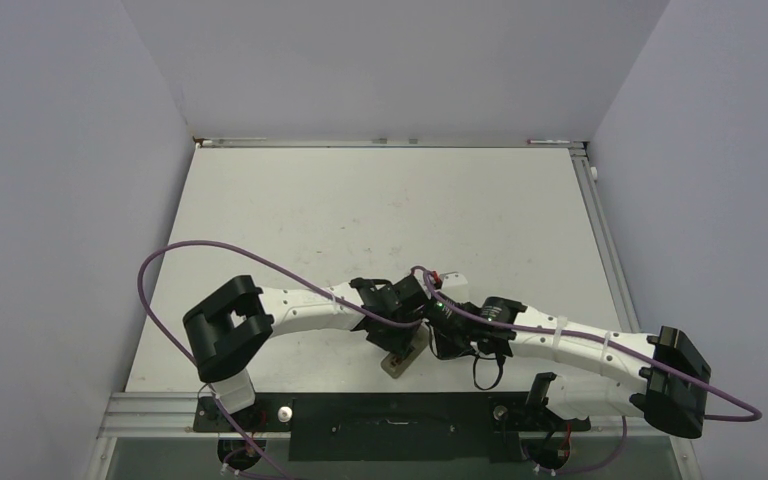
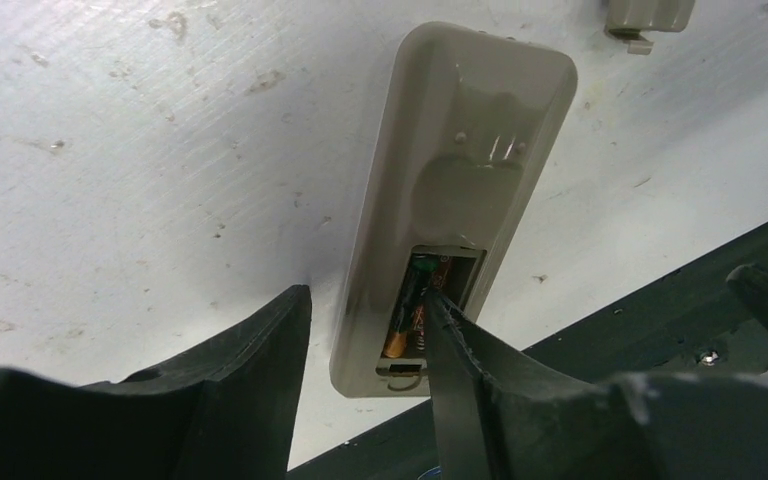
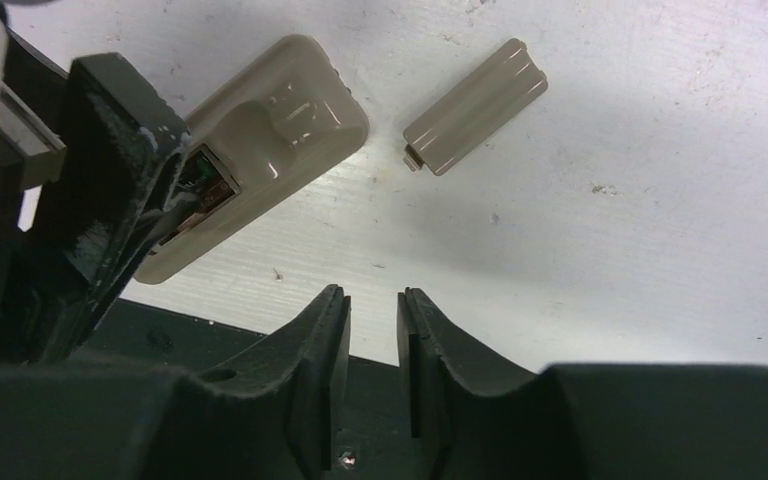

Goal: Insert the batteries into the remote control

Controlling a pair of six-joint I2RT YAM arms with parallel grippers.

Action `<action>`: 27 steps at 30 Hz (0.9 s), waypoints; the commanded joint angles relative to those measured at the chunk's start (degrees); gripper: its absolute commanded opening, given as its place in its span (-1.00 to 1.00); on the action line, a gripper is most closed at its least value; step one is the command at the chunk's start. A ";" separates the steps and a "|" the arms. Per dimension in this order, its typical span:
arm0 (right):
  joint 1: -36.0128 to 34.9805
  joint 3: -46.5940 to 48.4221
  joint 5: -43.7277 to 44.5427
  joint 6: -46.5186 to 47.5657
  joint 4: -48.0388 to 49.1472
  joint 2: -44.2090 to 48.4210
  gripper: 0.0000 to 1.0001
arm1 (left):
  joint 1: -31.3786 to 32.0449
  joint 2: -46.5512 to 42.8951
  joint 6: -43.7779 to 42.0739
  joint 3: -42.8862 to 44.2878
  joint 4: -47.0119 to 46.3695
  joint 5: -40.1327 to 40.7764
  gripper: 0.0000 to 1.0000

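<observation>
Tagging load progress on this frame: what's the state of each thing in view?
remote control: face down, battery recess uncovered
battery: lying in the recess, partly hidden; cannot tell if there is a second
battery cover: off, lying on the table apart from the remote
left hand: open, poised at the recess end
right hand: slightly open, empty
</observation>
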State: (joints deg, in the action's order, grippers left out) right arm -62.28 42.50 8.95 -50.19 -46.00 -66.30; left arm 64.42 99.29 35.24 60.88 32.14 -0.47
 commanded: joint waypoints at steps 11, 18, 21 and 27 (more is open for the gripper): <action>0.35 4.09 3.64 1.96 0.82 1.06 -0.36 | 0.35 -10.04 -0.28 1.19 3.45 5.47 0.05; 5.11 4.90 3.17 3.67 1.48 1.34 -0.36 | 0.35 -16.67 5.07 -2.85 2.75 1.74 0.07; 7.54 5.18 3.32 4.92 1.96 1.41 -0.38 | 0.48 -18.78 7.61 -5.60 1.55 -1.85 0.07; 12.10 4.96 2.07 6.89 5.54 0.59 -0.56 | 0.61 -21.70 11.50 -10.86 -1.06 -6.13 0.10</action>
State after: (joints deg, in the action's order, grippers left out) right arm -52.27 45.12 10.70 -45.43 -44.34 -66.30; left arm 64.64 80.05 42.09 52.40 34.20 -2.15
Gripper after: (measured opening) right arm 0.245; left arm 0.549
